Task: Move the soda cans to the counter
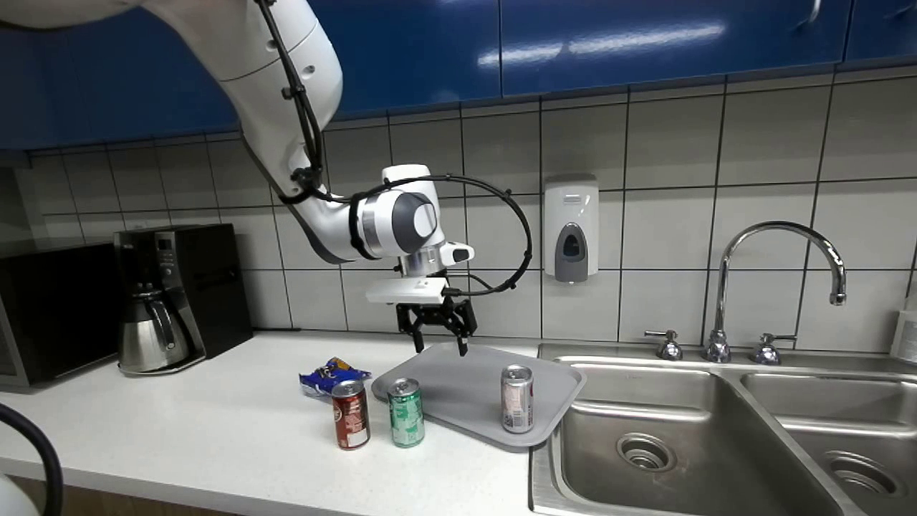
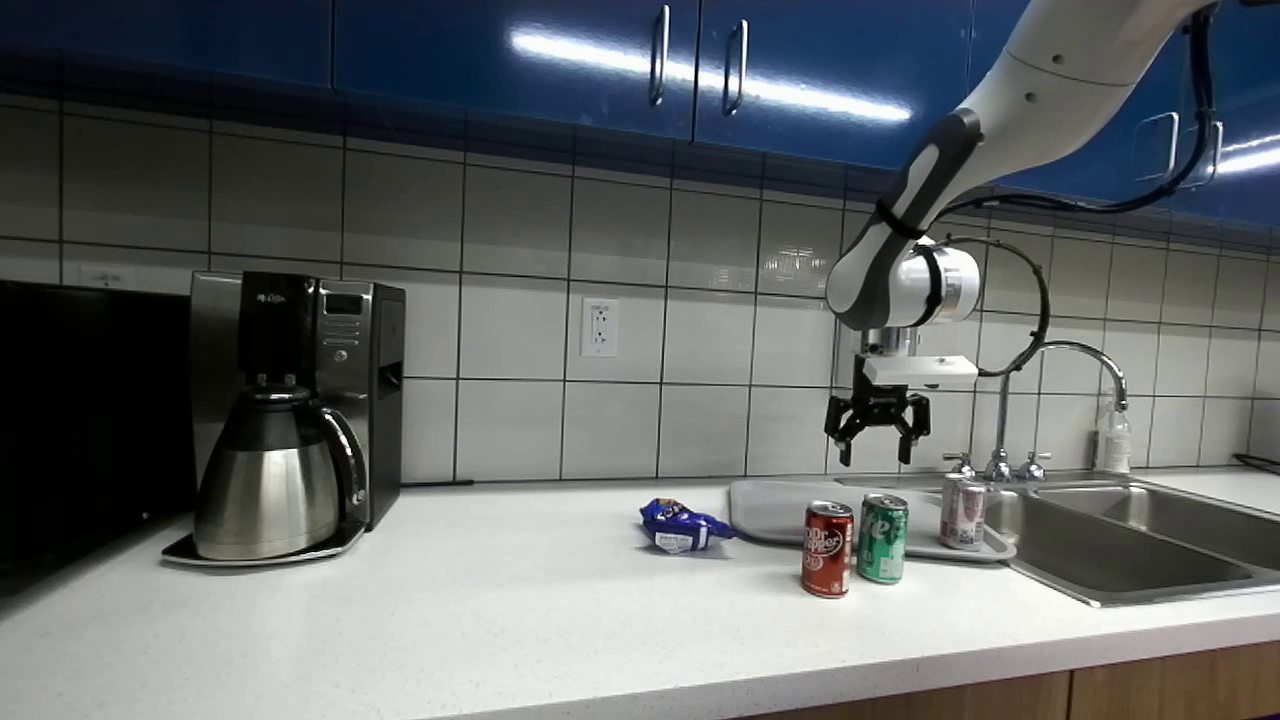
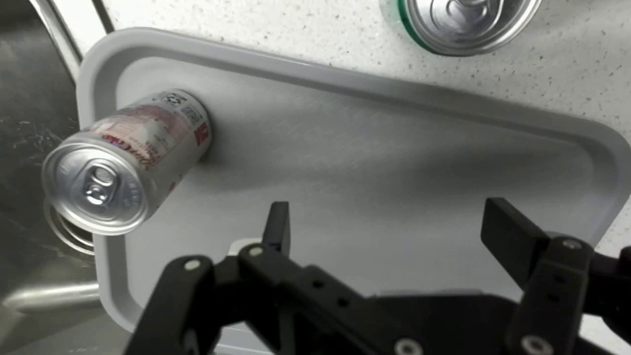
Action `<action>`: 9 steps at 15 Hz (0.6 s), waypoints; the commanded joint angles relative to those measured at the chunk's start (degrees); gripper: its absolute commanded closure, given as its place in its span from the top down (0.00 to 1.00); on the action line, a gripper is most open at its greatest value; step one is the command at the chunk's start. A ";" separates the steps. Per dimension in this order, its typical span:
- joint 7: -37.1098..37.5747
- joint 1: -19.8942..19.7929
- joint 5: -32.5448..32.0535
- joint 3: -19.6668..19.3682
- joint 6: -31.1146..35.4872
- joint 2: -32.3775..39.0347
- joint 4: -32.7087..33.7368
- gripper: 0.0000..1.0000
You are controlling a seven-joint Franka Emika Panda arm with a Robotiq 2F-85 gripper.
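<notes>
A silver soda can (image 1: 517, 401) stands upright on the grey tray (image 1: 458, 376), near its sink-side end. It also shows in the wrist view (image 3: 153, 133). A green can (image 2: 883, 540) and a red can (image 2: 827, 550) stand upright on the white counter (image 2: 450, 610) beside the tray. The green can's top shows at the wrist view's upper edge (image 3: 466, 19); the red can is out of that view. My gripper (image 3: 387, 212) is open and empty, pointing down above the tray. In both exterior views it hovers behind the cans, touching nothing.
A blue snack bag (image 1: 333, 376) lies on the counter by the tray's end. A steel double sink (image 1: 645, 494) with a tall faucet (image 1: 777, 228) adjoins the tray. A coffee maker (image 2: 290, 430) stands farther along. A soap dispenser (image 1: 571, 229) hangs on the tiled wall behind.
</notes>
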 commanded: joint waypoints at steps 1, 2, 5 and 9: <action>4.90 0.06 -0.72 -0.90 -4.02 -0.74 1.61 1.00; 6.00 0.05 -0.87 -1.20 -4.45 -0.85 1.83 1.00; 8.46 -0.26 -0.88 -2.17 -5.72 -1.07 2.54 1.00; 10.98 -0.77 -0.80 -3.70 -6.26 -1.06 3.20 1.00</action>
